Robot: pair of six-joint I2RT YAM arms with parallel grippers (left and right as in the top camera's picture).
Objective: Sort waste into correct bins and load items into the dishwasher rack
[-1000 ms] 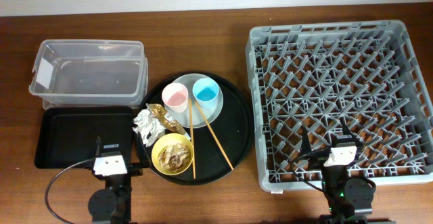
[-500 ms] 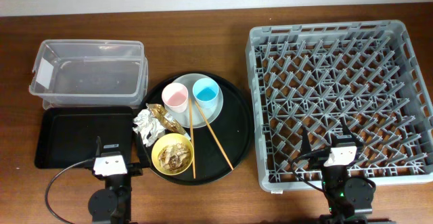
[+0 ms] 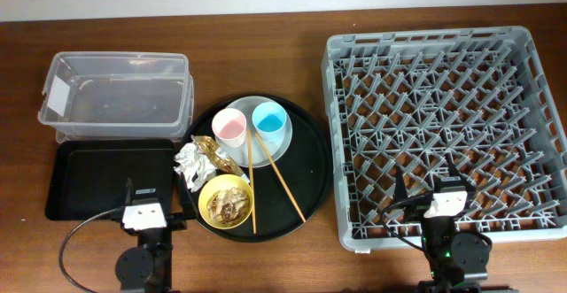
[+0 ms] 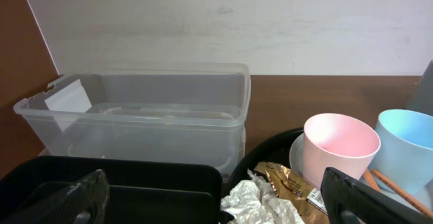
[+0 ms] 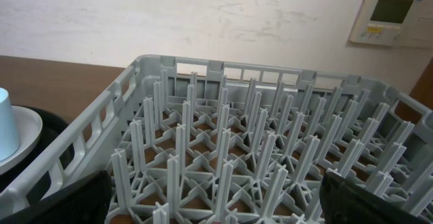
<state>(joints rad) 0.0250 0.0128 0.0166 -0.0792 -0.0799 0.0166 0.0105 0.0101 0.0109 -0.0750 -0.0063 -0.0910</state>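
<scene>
**Overhead view.** On the right of a brown wooden table [image 3: 266, 27] stands a large square grey plastic dishwasher rack [image 3: 443, 107] with upright pegs and nothing in it. On the left is a clear plastic rectangular tub [image 3: 115, 98], with a shallow black rectangular tray [image 3: 106, 178] just in front of it.

Between them, a large round black tray [image 3: 306, 165] holds everything to be handled, probably so that either arm can reach it:
- A pale grey-green round plate [image 3: 251, 104] carries a small pink cup [image 3: 229, 127] and a small light-blue cup [image 3: 267, 119].
- A pair of thin wooden chopsticks [image 3: 282, 182] slants from the plate across the tray.
- A yellow bowl [image 3: 203, 200] holds brownish food scraps [image 3: 230, 204].
- A crumpled white paper napkin [image 3: 190, 165] and a shiny gold-brown snack wrapper [image 3: 211, 150] lie at the tray's left edge, nearest the bins.

The left pincer [image 3: 146, 194] hovers at the rectangular tray's near edge, and the right pincer [image 3: 434, 187] over the rack's near edge. Nothing is sorted or loaded yet.

**Left wrist view.** The dark fingers [image 4: 67, 198] sit in the bottom corners, spread wide and holding nothing. The tub is ahead, the napkin and wrapper are low in the middle, and the pink cup is to the right.

**Right wrist view.** This pincer is also spread wide and empty. It looks across rows of pegs, with the blue cup and the plate at the far left. This suggests it is placed to take dishes.
</scene>
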